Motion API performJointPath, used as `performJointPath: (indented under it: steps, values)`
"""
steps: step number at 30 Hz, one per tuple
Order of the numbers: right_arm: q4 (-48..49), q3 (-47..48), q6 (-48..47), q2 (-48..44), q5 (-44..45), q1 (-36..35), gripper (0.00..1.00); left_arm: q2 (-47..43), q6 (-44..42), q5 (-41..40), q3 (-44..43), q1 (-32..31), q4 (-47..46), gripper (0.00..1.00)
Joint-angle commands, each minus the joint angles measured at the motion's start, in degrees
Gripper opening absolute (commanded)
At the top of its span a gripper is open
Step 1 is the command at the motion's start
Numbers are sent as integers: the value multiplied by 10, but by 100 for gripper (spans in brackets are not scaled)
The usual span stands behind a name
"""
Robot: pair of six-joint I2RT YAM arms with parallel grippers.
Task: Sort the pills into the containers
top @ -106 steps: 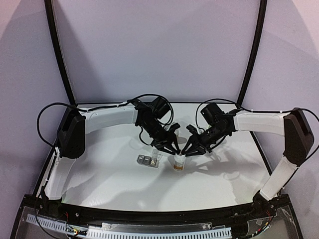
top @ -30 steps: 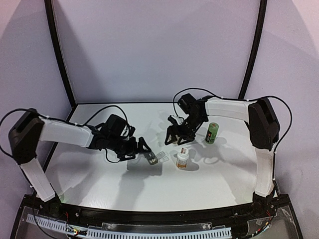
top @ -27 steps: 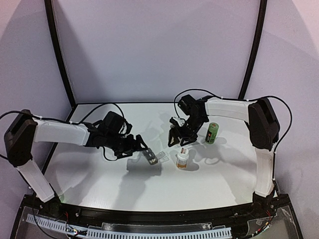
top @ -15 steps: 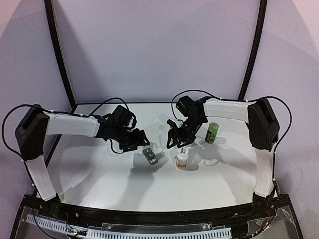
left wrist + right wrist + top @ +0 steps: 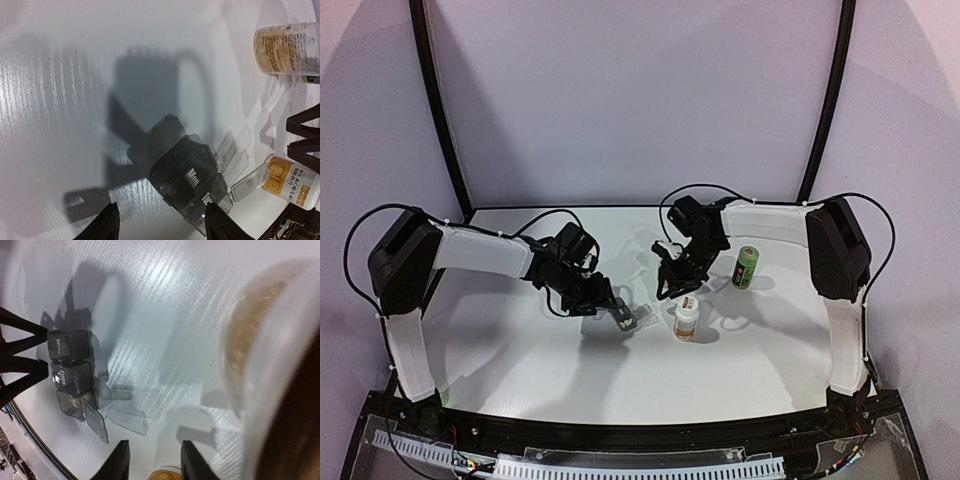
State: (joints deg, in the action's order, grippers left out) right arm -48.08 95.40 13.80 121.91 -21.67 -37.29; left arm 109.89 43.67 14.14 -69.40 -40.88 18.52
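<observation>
White table [image 5: 520, 360], both arms reaching to its middle.

At table centre: pill box [image 5: 186, 180], a grey strip of three joined squares, lying flat. Two squares read "Mon" and "Tue". Only the end square's clear lid is flipped open on the side toward 3 o'clock. The end square shows something tan inside, too blurred to name.

The left claw [image 5: 161, 206] comes in from the box's 10 o'clock in the overhead view. Jaws about half apart, straddling one end of the box. One finger is at its corner, the other clear of it. No grip on it.

A white bottle [image 5: 686, 322] with an orange label stands upright near the box, at its 3 o'clock. The right claw [image 5: 155, 444] hangs at this bottle's 11 o'clock, close above its top. Its fingers show a gap; cannot tell whether they grip anything.

A green bottle [image 5: 747, 267] sits at the white bottle's 1 o'clock, apart from it.
</observation>
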Motion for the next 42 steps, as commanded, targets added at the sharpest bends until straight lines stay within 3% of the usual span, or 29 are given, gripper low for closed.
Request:
performJointPath:
  steps: [1,11,28,35,42]
  values:
    - [-13,19,4,33,-20,-17,29,15,-11,18,-23,1,23,58]
    - [-14,28,14,52,-57,-21,0,35,-16,18,-48,0,56,52]
    - [23,32,22,54,-137,-31,0,51,-16,23,-62,-2,89,46]
    - [49,34,33,51,-168,-38,0,58,-13,18,-68,-8,107,39]
    - [58,35,42,58,-172,-48,7,61,-11,20,-69,-11,116,39]
